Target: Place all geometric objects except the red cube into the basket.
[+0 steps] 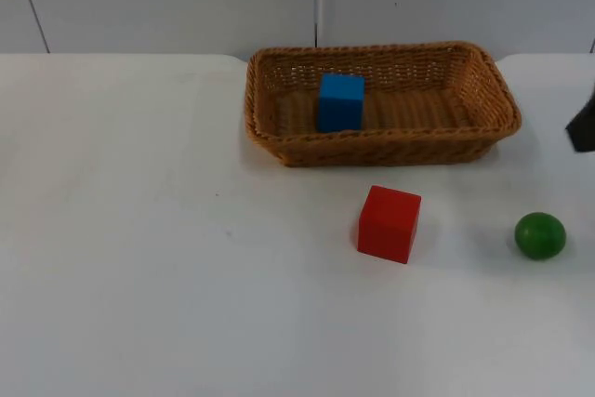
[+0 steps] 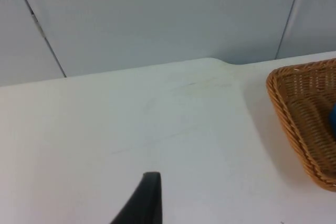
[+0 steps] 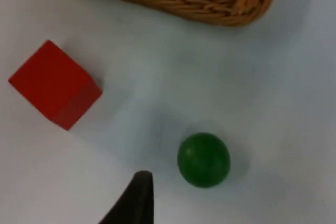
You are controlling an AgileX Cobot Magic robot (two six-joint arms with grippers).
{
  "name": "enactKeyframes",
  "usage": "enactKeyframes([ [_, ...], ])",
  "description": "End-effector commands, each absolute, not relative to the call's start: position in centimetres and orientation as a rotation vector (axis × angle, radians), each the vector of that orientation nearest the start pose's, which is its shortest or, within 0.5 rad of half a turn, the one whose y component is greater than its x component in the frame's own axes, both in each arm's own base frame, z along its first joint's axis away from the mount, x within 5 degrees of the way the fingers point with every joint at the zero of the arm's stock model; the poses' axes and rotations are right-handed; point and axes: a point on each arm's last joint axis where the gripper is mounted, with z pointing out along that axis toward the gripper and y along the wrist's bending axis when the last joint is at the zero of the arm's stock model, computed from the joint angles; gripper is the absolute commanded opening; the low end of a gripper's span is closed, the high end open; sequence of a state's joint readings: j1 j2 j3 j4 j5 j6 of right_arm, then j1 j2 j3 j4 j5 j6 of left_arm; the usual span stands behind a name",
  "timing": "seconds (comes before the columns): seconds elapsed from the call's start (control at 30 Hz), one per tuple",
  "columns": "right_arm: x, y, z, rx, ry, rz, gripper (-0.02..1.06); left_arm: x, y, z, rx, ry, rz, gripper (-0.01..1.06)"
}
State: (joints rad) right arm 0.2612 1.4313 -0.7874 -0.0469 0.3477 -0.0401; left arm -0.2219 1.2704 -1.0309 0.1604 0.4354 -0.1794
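White smooth table (image 1: 139,258), woven basket (image 1: 279,141), right pincer (image 3: 137,198) opening unclear, glossy green ball (image 3: 203,159)

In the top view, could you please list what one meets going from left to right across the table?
Blue cube, lying inside the wicker basket → red cube → green ball → right end effector at the table's right edge.
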Motion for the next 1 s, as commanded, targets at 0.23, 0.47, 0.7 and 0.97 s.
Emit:
enactKeyframes([
  [0.23,30.2,8.2,15.2,-0.51,2.481,0.042,1.04,27.4,-5.4,33.8,0.156,2.148,-0.07,1.05],
  [0.47,30.8,8.4,11.7,-0.533,2.534,0.04,1.04,27.4,-5.4,33.8,0.156,2.148,-0.07,1.05],
  [0.7,31.1,8.5,10.3,-0.535,2.537,0.042,1.04,27.4,-5.4,33.8,0.156,2.148,-0.07,1.05],
  [0.97,31.1,8.5,9.2,-0.54,2.564,0.041,0.99,27.4,-5.4,33.8,0.157,2.148,-0.068,1.05],
])
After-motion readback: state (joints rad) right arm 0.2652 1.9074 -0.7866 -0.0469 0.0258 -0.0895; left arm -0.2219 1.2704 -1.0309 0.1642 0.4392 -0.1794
